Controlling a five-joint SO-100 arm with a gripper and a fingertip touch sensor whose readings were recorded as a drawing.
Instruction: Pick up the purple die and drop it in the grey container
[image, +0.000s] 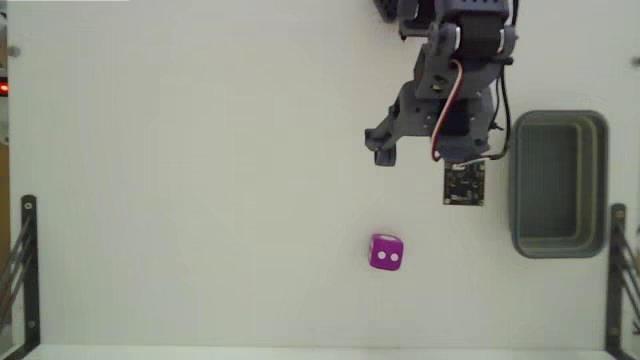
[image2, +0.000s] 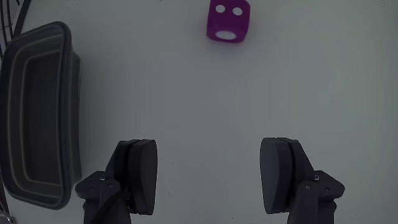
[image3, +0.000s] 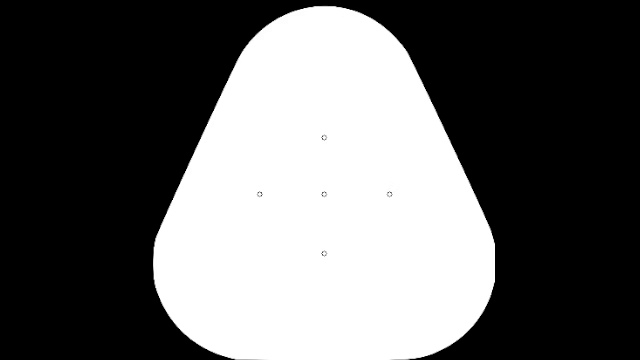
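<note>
**Small die, lots of room, fingers wide apart**

In the fixed view I see the purple die (image: 386, 252) sitting alone on the white worktop (image: 200, 180). My arm (image: 450, 80) hangs above it in the picture, well apart from it. The grey container (image: 597, 180) sits off to the right, near the arm, with nothing inside that I can see. A small black board (image: 465, 182) hangs on the arm (not the thing I want).

In the wrist view the gripper (image2: 208, 177) is spread wide and holds nothing. Both fingers (image2: 142, 174) are at the bottom, and the die (image2: 227, 20) is far ahead at the top, a bit right of the middle. The container (image2: 12, 124) is on the left.

I think the die is hard, light and a little slippery, with round corners. I would squeeze two flat sides, low down, so it cannot pop out. Nothing stands close to it, so I can come straight in. The tub's thick rim is the one edge to lift over.
</note>
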